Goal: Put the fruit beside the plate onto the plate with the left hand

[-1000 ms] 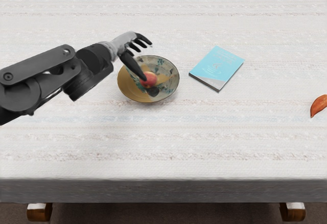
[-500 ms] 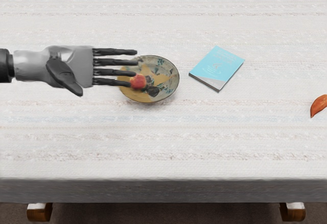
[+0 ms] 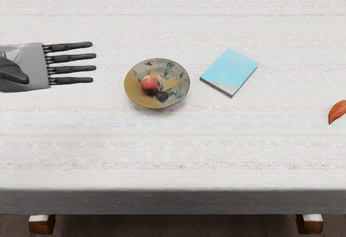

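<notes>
Left hand (image 3: 30, 67) farther from reddish fruit (image 3: 149, 84)

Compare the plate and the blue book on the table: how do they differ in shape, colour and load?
The plate is round; the book is rectangular. The plate is ochre and patterned; the book is light blue. The plate holds a red fruit; the book carries nothing. Both lie flat on the table, apart.

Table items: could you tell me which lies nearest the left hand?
The plate holding the red fruit; the blue book and the orange item at the right edge lie farther from the left hand.
</notes>
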